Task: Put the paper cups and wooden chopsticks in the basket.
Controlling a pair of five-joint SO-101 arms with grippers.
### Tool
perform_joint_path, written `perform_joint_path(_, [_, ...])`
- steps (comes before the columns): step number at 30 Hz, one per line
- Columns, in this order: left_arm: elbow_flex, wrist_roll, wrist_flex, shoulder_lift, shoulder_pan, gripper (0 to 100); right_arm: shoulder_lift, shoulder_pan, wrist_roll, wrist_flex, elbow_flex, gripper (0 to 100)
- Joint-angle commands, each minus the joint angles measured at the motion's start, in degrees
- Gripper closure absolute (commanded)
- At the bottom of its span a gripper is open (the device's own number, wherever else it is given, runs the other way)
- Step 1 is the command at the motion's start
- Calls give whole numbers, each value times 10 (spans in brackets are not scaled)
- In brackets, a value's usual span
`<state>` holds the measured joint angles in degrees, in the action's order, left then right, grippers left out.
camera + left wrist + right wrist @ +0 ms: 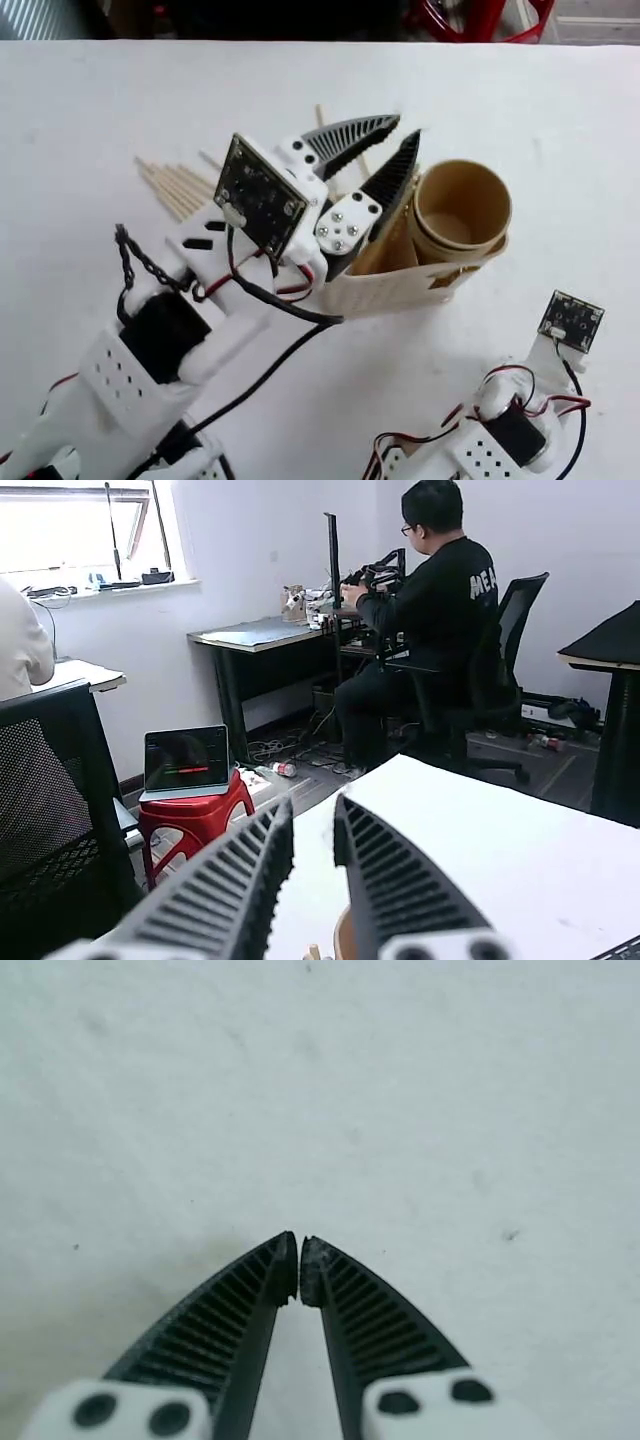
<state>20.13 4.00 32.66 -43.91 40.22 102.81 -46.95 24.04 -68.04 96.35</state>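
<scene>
High view is showing me the paper cups [460,205] sitting nested one inside another, mouths toward the camera, in the cream slotted basket [400,292], which is resting near the middle of the white table [560,110]. Some of the wooden chopsticks [175,188] are lying in a loose bundle on the tabletop, outside the basket and well apart from the cups, with the left arm's wrist passing between them; one more stick [320,113] is poking out from behind the fingers. I am seeing the left gripper [405,128] hanging just beside the cups' rim, above the basket's edge, its black ribbed fingers parted a little and gripping nothing. In the left wrist view that gripper [315,805] is pointing out past the table edge with a narrow gap between its fingers, and a tan curve is peeking in below them; I cannot tell what it is. In the right wrist view the right gripper [300,1245] is hovering over bare table, its fingertips pressed together and empty. The right arm [510,430] is sitting at the near corner, well apart from the basket.
</scene>
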Motion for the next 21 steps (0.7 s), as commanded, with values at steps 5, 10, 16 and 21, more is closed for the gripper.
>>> perform_joint_path(5, [-40, -14, 28, -22, -143, 910, 5, -4, -2, 6, 5, 979])
perform_joint_path(10, [-43, -84, 129, 5, -353, 910, 5, -4, -2, 6, 5, 979])
perform_joint_path(16, [25, -71, 181, 190, -515, 906, 5, -4, -2, 6, 5, 979])
perform_joint_path(21, [29, -69, 178, 374, -520, 902, 5, -4, -2, 6, 5, 979])
